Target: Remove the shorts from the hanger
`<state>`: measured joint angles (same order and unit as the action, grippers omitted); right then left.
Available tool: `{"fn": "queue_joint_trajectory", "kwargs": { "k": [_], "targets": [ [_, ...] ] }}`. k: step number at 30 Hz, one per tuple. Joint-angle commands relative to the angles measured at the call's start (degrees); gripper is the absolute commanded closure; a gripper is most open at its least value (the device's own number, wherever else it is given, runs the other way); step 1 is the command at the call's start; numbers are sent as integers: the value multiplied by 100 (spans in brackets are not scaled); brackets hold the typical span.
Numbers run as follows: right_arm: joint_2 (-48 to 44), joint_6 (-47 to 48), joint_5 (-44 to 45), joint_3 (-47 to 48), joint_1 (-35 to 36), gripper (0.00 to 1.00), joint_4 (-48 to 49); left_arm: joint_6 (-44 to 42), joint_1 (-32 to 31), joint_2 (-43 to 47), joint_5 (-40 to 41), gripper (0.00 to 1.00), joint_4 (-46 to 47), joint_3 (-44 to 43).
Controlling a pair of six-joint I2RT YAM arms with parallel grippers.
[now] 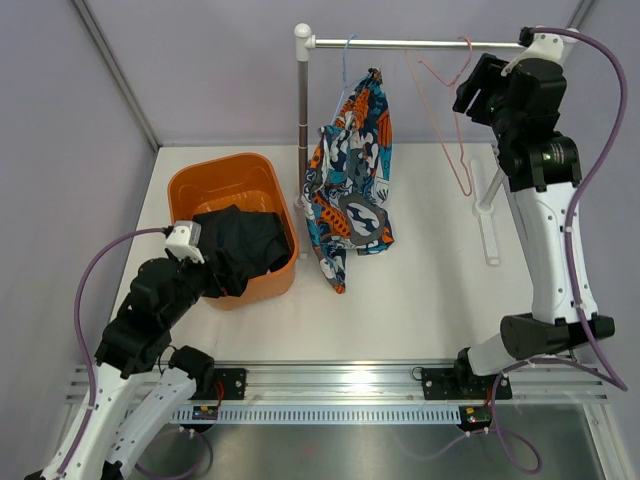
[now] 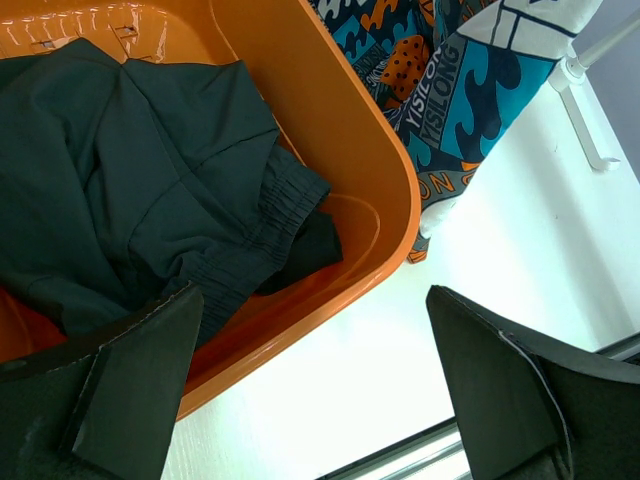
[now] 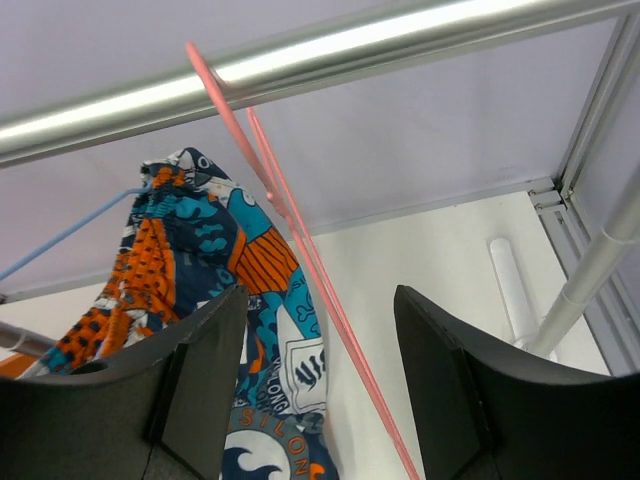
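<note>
Patterned blue, orange and white shorts (image 1: 350, 185) hang from a pale blue hanger (image 1: 347, 70) on the silver rail (image 1: 420, 43); they also show in the right wrist view (image 3: 215, 290) and the left wrist view (image 2: 470, 90). An empty pink hanger (image 1: 455, 130) hangs on the rail to their right and runs between my right fingers in the right wrist view (image 3: 320, 270). My right gripper (image 1: 478, 88) is open, up by the rail at the pink hanger. My left gripper (image 1: 215, 270) is open and empty over the near edge of the orange tub (image 1: 190, 190).
The orange tub (image 2: 360, 160) holds dark shorts (image 2: 140, 180), also seen in the top view (image 1: 240, 245). The rail stands on a silver post (image 1: 302, 90) at the left and a slanted white stand (image 1: 490, 215) at the right. Grey walls close in the table.
</note>
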<state>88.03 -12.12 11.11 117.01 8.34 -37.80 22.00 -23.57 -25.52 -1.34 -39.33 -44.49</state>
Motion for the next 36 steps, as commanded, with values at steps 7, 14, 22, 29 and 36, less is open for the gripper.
{"fn": "queue_joint_trajectory", "kwargs": {
  "k": [7, 14, 22, 29, 36],
  "targets": [
    [-867, -186, 241, 162, 1026, 29, -481, -38, -25, 29, -24, 1, 242, 28],
    [-24, -185, 418, 691, 2030, 29, -658, -29, -25, 3, -15, 1, 251, 28],
    [1048, -46, 637, 1631, 2734, 27, -369, -20, -25, 29, 29, 1, 242, 37],
    [1735, 227, 1155, 2177, 3042, 26, -88, -12, -25, 82, 11, 1, 251, 46],
    [1990, 429, 1867, 1869, 3060, 28, 852, -20, -25, 73, 2, 1, 268, 46]
  ]
}}
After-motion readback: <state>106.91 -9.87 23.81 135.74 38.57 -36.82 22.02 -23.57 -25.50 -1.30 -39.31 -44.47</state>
